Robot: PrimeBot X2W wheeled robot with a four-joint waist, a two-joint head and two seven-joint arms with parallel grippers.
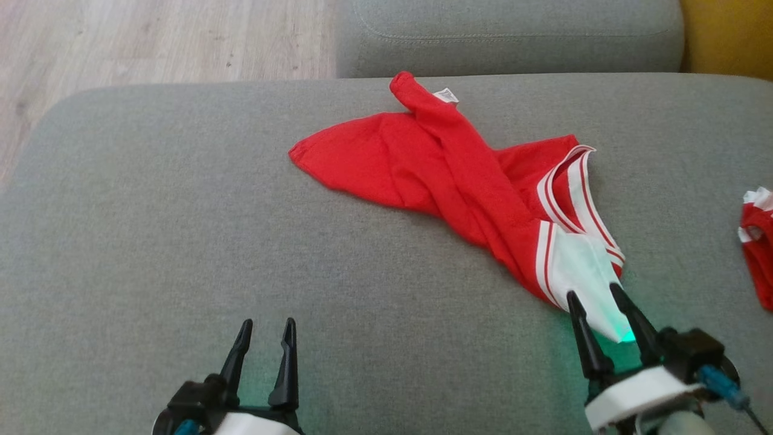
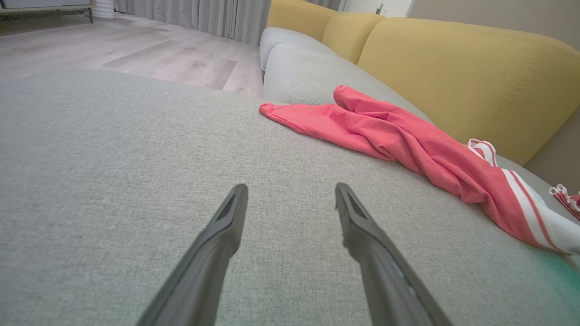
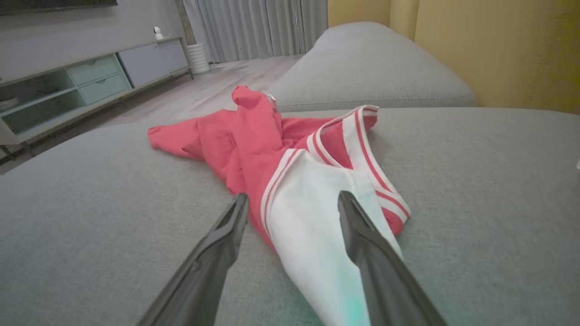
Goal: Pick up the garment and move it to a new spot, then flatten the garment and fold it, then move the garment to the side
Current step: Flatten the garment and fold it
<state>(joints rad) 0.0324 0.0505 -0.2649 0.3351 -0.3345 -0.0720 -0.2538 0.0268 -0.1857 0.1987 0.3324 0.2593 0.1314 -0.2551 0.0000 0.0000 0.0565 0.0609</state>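
The garment (image 1: 447, 175) lies crumpled on the grey cushion (image 1: 181, 241), bright red with a white panel, red-and-white striped trim and a small white label at its far tip. It also stretches across the left wrist view (image 2: 398, 136) and the right wrist view (image 3: 253, 140). My right gripper (image 1: 595, 293) is open, its fingers spread on either side of the white panel's near corner (image 3: 312, 235), which rests loose on the cushion. My left gripper (image 1: 267, 326) is open over bare cushion, well to the left of the garment (image 2: 290, 190).
Another red-and-white cloth piece (image 1: 758, 241) lies at the right edge of the cushion. A second grey cushion (image 1: 507, 36) sits behind, with yellow backrests (image 2: 462, 77) to the right. Wooden floor (image 1: 121, 42) lies beyond the far left edge. A low cabinet (image 3: 81, 86) stands across the room.
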